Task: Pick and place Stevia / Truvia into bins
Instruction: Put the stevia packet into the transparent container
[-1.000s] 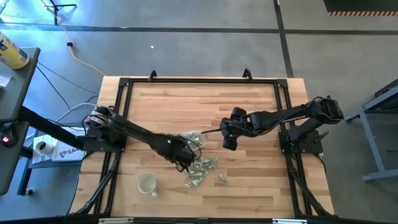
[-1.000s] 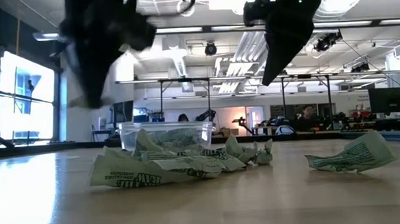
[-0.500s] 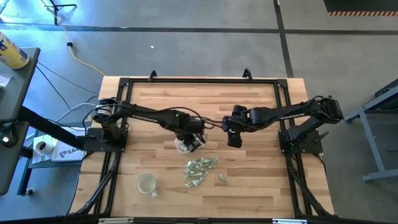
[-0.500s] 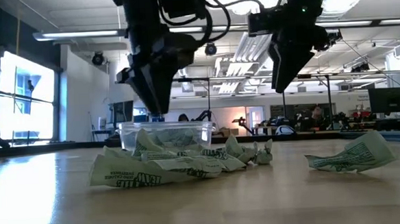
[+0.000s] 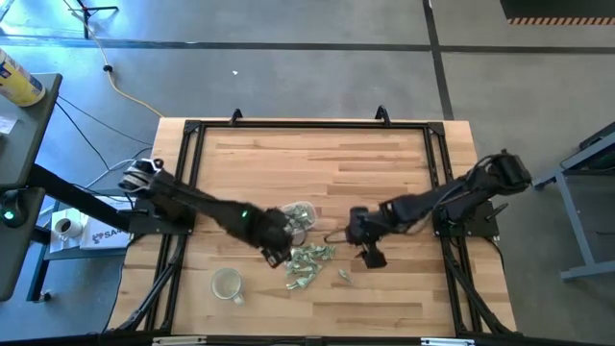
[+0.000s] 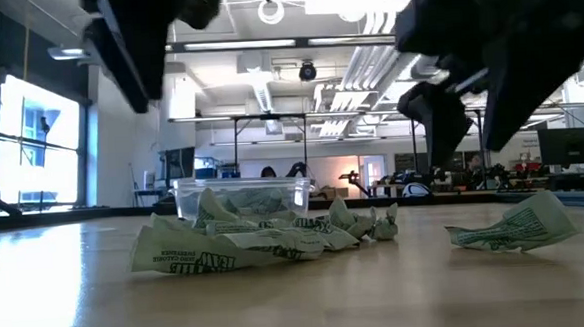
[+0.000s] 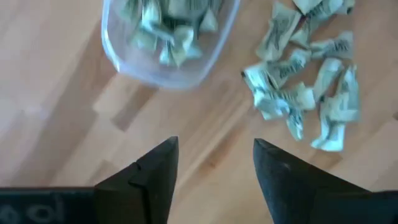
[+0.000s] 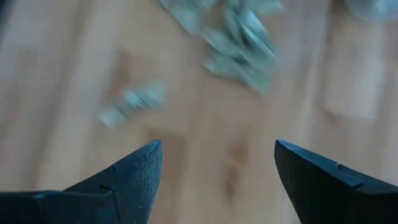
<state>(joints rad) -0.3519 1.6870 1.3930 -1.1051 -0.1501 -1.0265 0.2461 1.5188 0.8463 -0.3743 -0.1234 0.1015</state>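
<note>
I see the wooden table with both arms reaching toward its middle. Left gripper hangs just beside the clear tub, on the near side, at the edge of the sachet pile; in its wrist view the fingers are spread, nothing between them. Right gripper hangs low over bare wood just right of the pile, fingers spread wide and empty too. The tub sits near table centre and already holds several green-and-white sachets. The loose sachets lie in a crumpled heap just in front of the tub, touching or nearly touching it in the low view. One stray sachet lies apart to the right of the heap. A round clear cup stands well off toward the front left.
</note>
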